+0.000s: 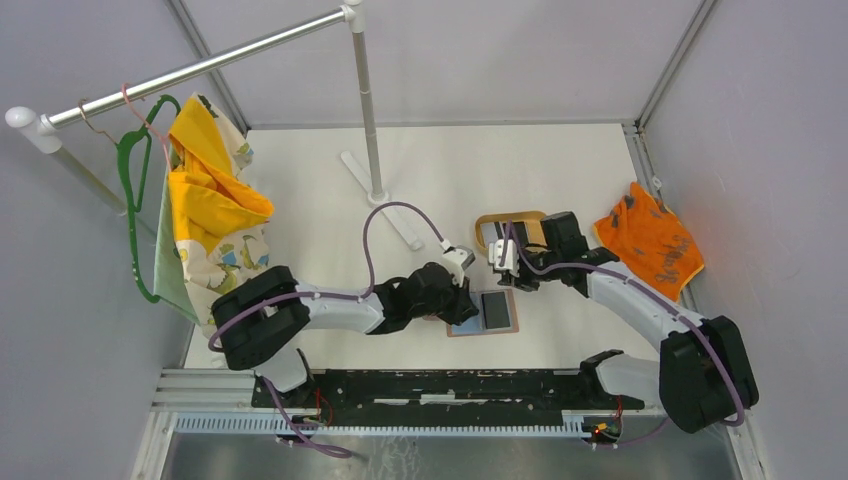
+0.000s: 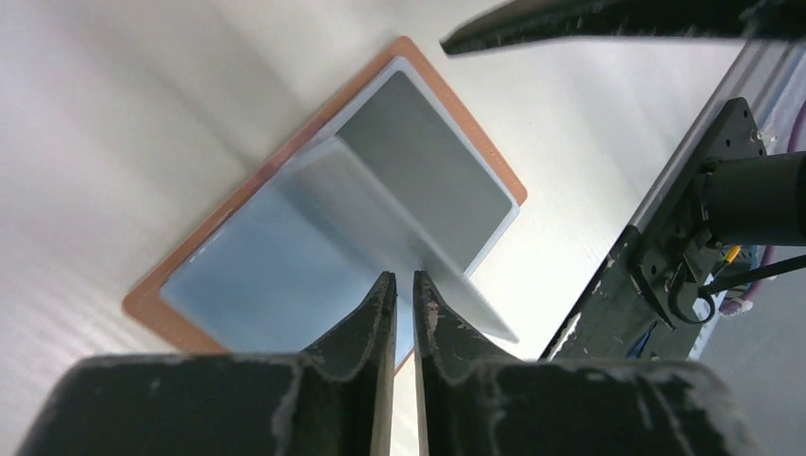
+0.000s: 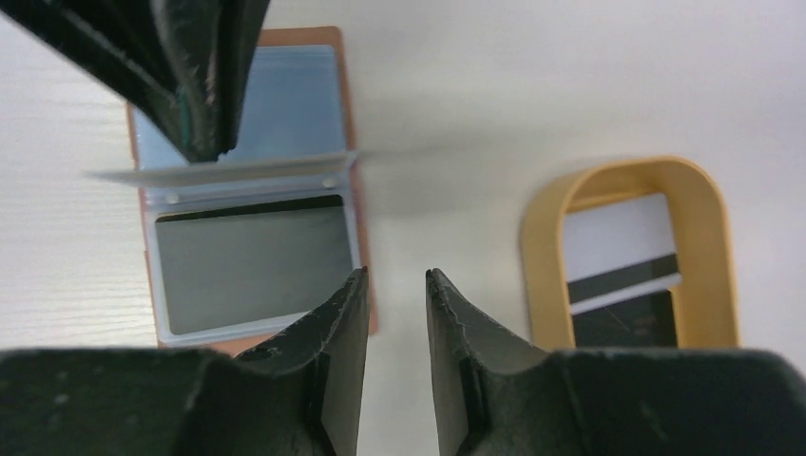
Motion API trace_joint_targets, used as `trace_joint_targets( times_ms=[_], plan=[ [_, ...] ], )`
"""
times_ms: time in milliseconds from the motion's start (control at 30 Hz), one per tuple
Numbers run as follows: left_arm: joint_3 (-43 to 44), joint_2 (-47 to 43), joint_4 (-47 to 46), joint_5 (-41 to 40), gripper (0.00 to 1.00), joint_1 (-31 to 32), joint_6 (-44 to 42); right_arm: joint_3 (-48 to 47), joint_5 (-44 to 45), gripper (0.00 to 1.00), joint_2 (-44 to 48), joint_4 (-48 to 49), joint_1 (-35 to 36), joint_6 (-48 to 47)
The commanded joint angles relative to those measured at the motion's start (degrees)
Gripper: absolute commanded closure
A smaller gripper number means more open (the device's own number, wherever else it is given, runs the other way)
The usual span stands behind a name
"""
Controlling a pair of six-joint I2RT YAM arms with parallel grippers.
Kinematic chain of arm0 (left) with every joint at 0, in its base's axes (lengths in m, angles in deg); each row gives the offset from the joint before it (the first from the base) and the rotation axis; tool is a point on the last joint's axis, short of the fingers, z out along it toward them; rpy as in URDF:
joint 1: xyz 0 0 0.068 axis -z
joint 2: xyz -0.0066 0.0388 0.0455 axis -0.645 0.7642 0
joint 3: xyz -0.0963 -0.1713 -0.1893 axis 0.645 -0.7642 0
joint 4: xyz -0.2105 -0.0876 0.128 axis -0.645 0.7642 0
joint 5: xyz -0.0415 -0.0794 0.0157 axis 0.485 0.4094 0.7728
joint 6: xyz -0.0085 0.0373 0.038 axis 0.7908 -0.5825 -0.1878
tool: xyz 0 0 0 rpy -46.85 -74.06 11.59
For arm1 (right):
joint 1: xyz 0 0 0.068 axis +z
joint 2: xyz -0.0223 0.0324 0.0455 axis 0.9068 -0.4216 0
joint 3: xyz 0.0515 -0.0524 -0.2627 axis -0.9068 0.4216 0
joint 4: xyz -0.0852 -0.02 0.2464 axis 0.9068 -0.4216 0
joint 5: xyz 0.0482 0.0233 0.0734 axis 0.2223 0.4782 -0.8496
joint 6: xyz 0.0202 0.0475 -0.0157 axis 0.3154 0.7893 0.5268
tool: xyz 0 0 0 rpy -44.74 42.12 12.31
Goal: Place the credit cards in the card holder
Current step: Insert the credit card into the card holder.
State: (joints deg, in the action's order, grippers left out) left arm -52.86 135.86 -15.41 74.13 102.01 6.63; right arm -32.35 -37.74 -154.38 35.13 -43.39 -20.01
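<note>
Left wrist view puts your left gripper (image 2: 404, 277) right over the card holder (image 2: 238, 280), which lies open and flat on the table (image 1: 450, 170) just ahead of the arm bases. The jaws show only a thin slit, with the tips at the free edge of the clear leaf (image 2: 399, 228) standing up from the fold. You can't tell whether they pinch it or merely prop it. The holder's long axis runs roughly left to right across the table, slightly skewed, and the fold points away from you. A dark card (image 3: 247, 261) already sits behind plastic in the right-hand half. Just beyond, your right gripper (image 3: 396, 275) hangs over bare table between holder and tray, jaws narrowly apart and empty. Farthest is the tan tray (image 3: 534, 256) with the remaining credit cards (image 3: 618, 228), a white striped one overlapping a black one. I'd judge you're between cards. Next, take the right gripper to the tray and catch one card by its edge, since they lie flat, while the leaf stays up.
</note>
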Motion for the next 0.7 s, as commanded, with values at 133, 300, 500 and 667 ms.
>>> trace_joint_targets(
  times_ms=[133, 300, 500, 667],
  plan=[
    [4.56, 6.86, -10.39, 8.49, 0.78, 0.26, 2.38, -1.6, 0.8, 0.59, 5.74, 8.47, -6.88, 12.56],
    [1.06, 1.86, -12.36, 5.84, 0.68, 0.25, 0.58, 0.13, -0.69, 0.39, 9.2, 14.22, -11.84, 20.15],
    [-3.16, -7.18, -10.46, -3.9, 0.51, -0.06, -4.12, -1.86, -4.77, 0.02, 4.68, 18.67, -13.97, 34.98],
    [-2.85, -9.67, -10.85, -6.74, 0.28, -4.66, -3.57, -9.64, -9.15, 0.02, -6.11, 20.79, -14.05, 47.48]
  ],
)
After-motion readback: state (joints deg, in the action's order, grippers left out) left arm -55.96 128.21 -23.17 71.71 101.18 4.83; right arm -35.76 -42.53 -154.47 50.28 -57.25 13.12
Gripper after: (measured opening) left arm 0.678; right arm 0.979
